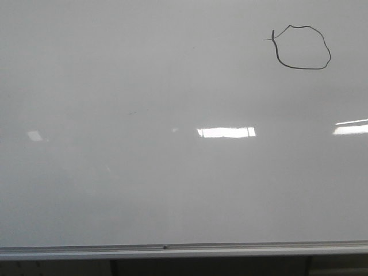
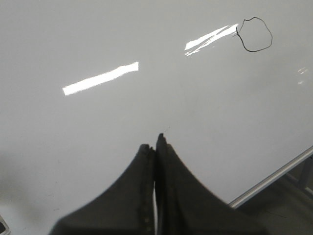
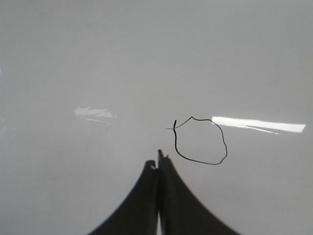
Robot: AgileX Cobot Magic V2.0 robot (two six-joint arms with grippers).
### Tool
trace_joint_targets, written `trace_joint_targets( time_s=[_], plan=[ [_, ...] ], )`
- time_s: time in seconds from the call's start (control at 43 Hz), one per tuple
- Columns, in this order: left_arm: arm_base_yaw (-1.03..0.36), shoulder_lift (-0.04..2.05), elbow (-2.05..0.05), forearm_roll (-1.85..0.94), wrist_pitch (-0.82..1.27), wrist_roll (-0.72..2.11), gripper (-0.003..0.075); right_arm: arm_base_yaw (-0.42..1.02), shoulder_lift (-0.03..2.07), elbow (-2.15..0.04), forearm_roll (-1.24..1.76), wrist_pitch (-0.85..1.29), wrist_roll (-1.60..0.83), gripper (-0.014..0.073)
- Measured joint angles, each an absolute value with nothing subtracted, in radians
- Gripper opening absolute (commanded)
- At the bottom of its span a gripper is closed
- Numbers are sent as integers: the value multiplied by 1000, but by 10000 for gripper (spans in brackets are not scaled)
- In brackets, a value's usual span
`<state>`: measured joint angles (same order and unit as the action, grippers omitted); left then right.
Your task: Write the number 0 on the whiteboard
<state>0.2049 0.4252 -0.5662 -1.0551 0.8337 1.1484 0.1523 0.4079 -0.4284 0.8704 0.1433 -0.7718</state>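
The whiteboard (image 1: 144, 172) fills the front view, glossy pale grey with a silver edge strip along the bottom. The number 0 (image 1: 329, 52), a thin black wobbly oval with a small tick at its upper left, is drawn at the board's upper right. It also shows in the left wrist view (image 2: 270, 36) and in the right wrist view (image 3: 224, 142). My left gripper (image 2: 155, 142) is shut and empty above bare board. My right gripper (image 3: 158, 160) is shut and empty, just beside the oval's lower left. Neither gripper shows in the front view. No pen is in view.
Bright rectangular light reflections (image 1: 226, 132) lie across the board. The silver edge strip (image 1: 172, 249) runs along the board's bottom and also shows in the left wrist view (image 2: 274, 178), with a dark area beyond it.
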Motion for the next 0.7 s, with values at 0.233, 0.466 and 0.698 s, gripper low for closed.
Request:
trace_joint_targets(
  time_s=[0.233, 0.466, 0.698],
  plan=[
    [205, 349, -562, -889, 765, 889, -19, 152, 408, -428, 870, 143, -772, -68],
    [205, 255, -556, -596, 746, 585, -19, 152, 408, -428, 870, 143, -772, -68],
    [205, 132, -436, -436, 596, 396, -19, 152, 408, -428, 870, 143, -772, -68]
  ],
)
